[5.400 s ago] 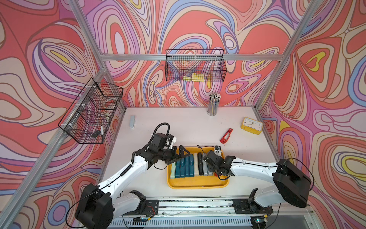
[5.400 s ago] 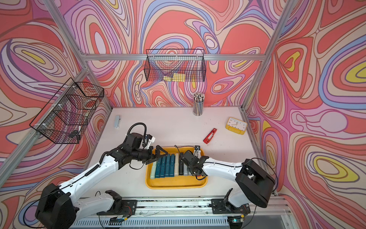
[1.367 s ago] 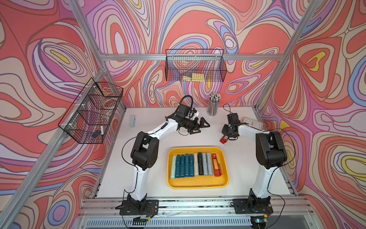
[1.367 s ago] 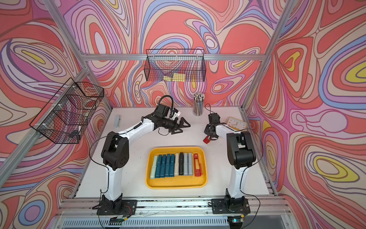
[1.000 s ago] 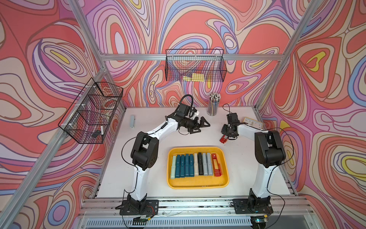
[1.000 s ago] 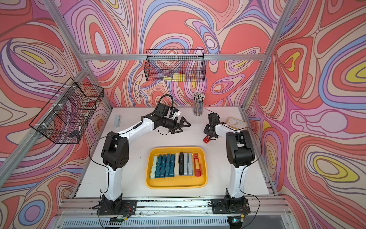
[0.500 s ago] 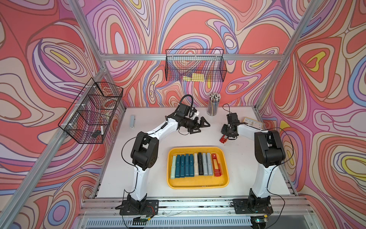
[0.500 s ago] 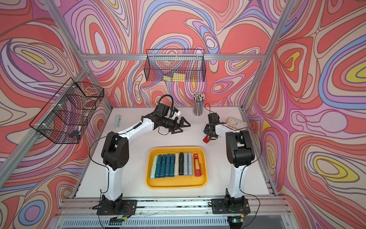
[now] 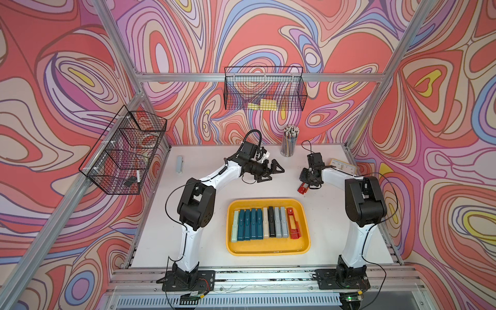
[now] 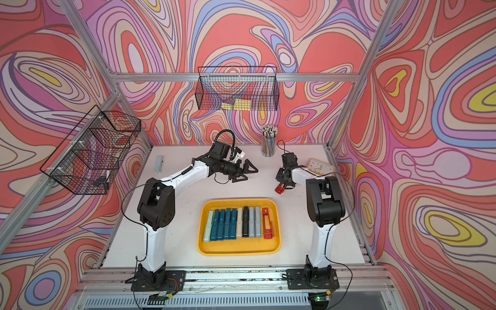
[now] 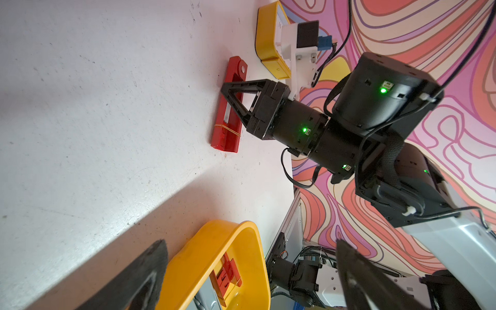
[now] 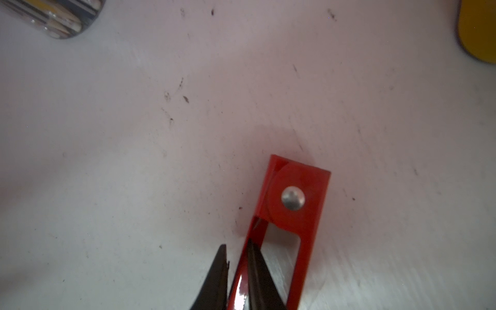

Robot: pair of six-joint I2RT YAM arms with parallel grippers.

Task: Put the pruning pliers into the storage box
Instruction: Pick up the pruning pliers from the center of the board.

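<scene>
Storage box [image 9: 268,251]: partly filled. Left gripper [image 9: 273,170] beyond its far rim, jaws spread, empty. Right gripper [image 12: 236,245] part open around one side rail of red pliers [image 12: 295,182], lying off box's far-right corner. Looks stiff, light, glossy; thin-rail hold may swivel.

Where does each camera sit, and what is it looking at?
Both top views: high above the bases, looking down at table, storage box; left arm, right arm whole.
Left wrist: faces right gripper on loose red pliers; own fingertips show.
Right wrist: close above those pliers; own fingertips show.
Shared: both wrists see those pliers.
</scene>
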